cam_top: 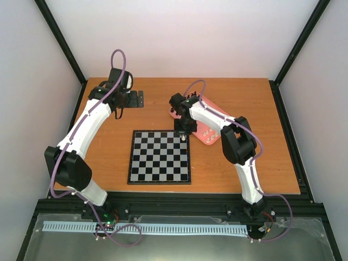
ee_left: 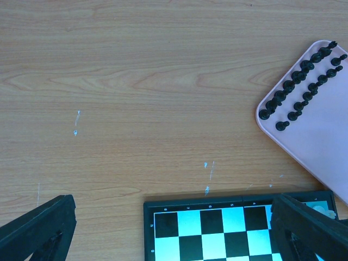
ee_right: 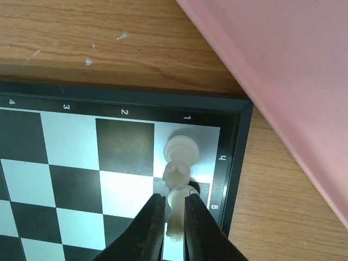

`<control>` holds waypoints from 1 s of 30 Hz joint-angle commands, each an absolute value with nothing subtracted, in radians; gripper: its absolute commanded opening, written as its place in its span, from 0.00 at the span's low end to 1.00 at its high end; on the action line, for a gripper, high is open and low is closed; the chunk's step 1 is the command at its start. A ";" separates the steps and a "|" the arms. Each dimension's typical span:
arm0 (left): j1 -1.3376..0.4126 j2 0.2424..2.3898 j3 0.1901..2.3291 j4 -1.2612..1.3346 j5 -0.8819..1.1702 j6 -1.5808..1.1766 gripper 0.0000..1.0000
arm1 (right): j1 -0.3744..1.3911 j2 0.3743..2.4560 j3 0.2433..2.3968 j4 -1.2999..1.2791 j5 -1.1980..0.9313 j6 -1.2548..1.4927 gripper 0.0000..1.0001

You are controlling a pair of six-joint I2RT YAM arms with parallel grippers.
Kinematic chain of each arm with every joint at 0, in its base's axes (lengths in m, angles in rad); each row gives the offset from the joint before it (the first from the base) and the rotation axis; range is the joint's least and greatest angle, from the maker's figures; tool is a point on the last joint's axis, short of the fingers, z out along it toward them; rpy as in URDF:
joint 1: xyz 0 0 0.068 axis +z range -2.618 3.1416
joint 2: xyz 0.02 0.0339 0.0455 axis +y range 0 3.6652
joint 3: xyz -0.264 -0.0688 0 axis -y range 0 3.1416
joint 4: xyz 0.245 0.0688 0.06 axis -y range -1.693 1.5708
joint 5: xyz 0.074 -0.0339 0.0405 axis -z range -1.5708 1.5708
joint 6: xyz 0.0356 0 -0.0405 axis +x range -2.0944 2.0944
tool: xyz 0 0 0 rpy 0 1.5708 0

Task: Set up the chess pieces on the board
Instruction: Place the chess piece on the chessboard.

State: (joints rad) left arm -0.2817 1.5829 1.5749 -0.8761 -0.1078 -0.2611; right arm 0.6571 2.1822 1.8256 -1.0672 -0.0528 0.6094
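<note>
We're looking at a cream white piece (ee_right: pixel 176 174) pinched in the right tool (ee_right: pixel 175 198). Both fingers press on its sides, and its round end pokes out past the fingertips. It sits over the far right corner of the board (ee_right: pixel 70 147), above the dark square next to the light one beside the "1" printed on the border. From the wrist view we can't tell if the piece is touching the square or just above it, and what kind of piece it is isn't clear to us either.

The board lies flat in the middle of the worktop (ee_right: pixel 81 32), checks in black and silvery white with a thin dark border. Just past that corner, to the right and a bit farther back, there's the pink tray (ee_right: pixel 283 70), angled against the board's edges. The black pieces (ee_left: pixel 296 77) stand in two neat rows along the tray's far left edge, all upright as far as we can see. A few pale pieces (cam_top: pixel 208 132) stand near the tray's near end, too small in the overhead view to count.

The left tool (ee_left: pixel 173 202) is off at the far left of the worktop, well away from the tray. Its fingers are spread wide with nothing between them, and its camera looks down on bare wood and the board's far edge.
</note>
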 commanded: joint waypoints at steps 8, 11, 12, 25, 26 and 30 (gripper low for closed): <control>-0.283 1.591 1.578 -0.865 -0.112 -0.250 1.00 | 0.669 2.204 1.831 -1.084 -0.064 0.598 0.14; -0.284 1.591 1.578 -0.865 -0.117 -0.249 1.00 | 0.668 2.214 1.831 -1.085 -0.074 0.597 0.14; -0.284 1.592 1.578 -0.866 -0.117 -0.249 1.00 | 0.666 2.215 1.832 -1.087 -0.075 0.595 0.14; -0.282 1.596 1.580 -0.867 -0.120 -0.248 1.00 | 0.658 2.217 1.821 -1.087 -0.086 0.600 0.15; -0.283 1.597 1.580 -0.867 -0.120 -0.248 1.00 | 0.658 2.215 1.821 -1.085 -0.085 0.598 0.15; -0.283 1.598 1.579 -0.865 -0.119 -0.250 1.00 | 0.658 2.206 1.821 -1.085 -0.079 0.591 0.26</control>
